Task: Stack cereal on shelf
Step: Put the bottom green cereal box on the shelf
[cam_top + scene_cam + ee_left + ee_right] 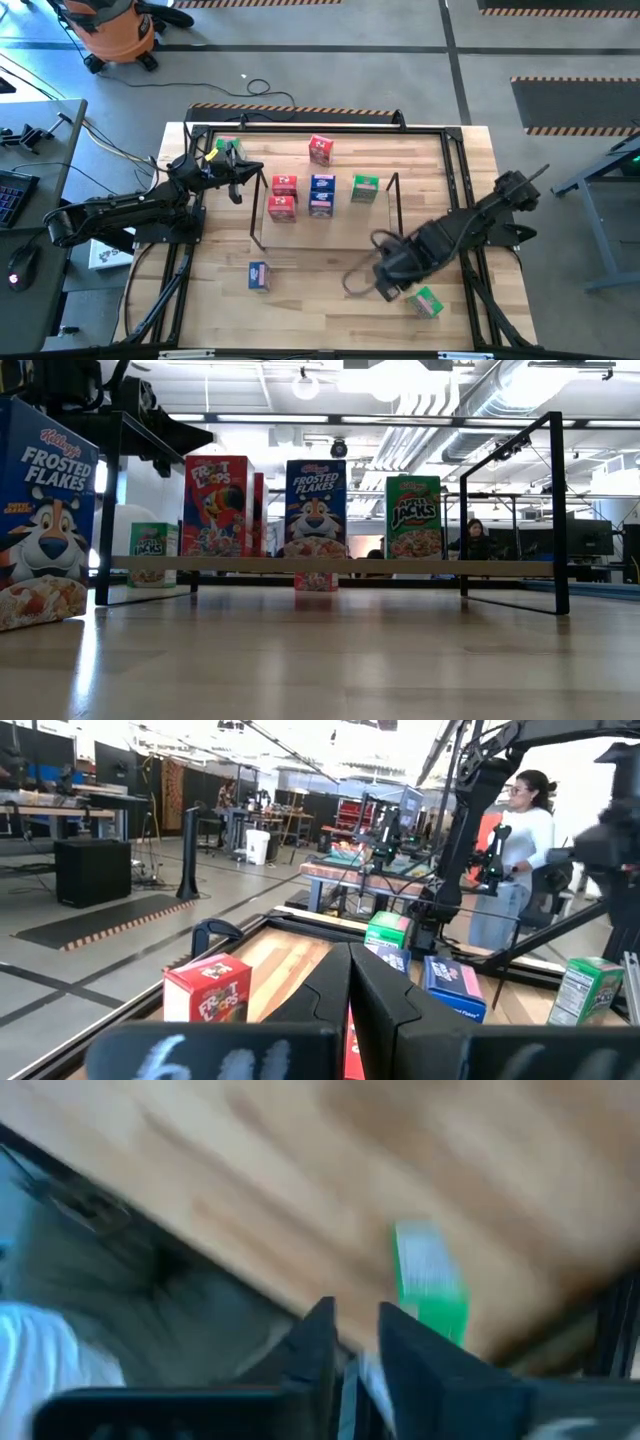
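The left gripper (236, 180) is hovering at the shelf's (256, 215) left end, its fingers (390, 1005) nearly together and holding nothing. A green box (227, 147) is standing just behind it. The low view is showing the printed fronts: red (217, 506), blue (316, 507) and green (414, 515) cereal boxes standing on the shelf board. A blue box (259, 275) is sitting in front. The right gripper (388, 287) is well above the table near another green box (426, 301); its fingers (318, 1342) are narrow and empty.
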You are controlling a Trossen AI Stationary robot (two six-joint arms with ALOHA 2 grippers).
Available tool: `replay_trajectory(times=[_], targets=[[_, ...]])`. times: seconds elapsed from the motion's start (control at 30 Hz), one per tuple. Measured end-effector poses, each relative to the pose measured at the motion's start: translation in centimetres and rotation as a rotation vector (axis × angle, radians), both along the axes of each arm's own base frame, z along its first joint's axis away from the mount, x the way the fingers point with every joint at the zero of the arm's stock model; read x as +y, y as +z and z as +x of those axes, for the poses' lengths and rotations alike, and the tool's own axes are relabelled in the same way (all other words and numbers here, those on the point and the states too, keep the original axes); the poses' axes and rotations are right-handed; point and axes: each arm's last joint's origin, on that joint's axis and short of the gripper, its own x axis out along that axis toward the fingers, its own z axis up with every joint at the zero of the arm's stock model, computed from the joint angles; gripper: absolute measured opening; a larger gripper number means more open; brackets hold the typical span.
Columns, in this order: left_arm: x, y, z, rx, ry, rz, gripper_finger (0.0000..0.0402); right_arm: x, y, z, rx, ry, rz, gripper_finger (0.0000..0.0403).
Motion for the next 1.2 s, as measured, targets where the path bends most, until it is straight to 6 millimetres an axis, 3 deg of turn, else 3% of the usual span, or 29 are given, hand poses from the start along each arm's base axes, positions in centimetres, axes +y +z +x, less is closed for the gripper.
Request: replay_trajectory(times=[0.1,0.3,0.43,0.67,1.2], targets=[[0.0,0.0,0.0,0.000,0.000,0.000,0.0000,1.5,-0.5,-0.6,0.092,-0.055,0.045,0.0128],[0.0,0.0,0.0,0.000,0.000,0.000,0.0000,3.4,-2.2,-1.2,0.192,-0.109,-0.051,0.0247],[0.0,0.0,0.0,0.000,0.000,0.000,0.0000,4.0,-2.8,-1.5,0.212,-0.097,-0.091,0.0293],[0.0,0.0,0.0,-0.002,-0.003,-0.009,0.0000,4.7,-3.5,-2.8,0.205,-0.053,-0.191,0.0303],[0.0,0.0,0.0,-0.005,-0.007,-0.017,0.0000,4.9,-9.2,-4.6,0.160,-0.007,-0.111,0.0303]])
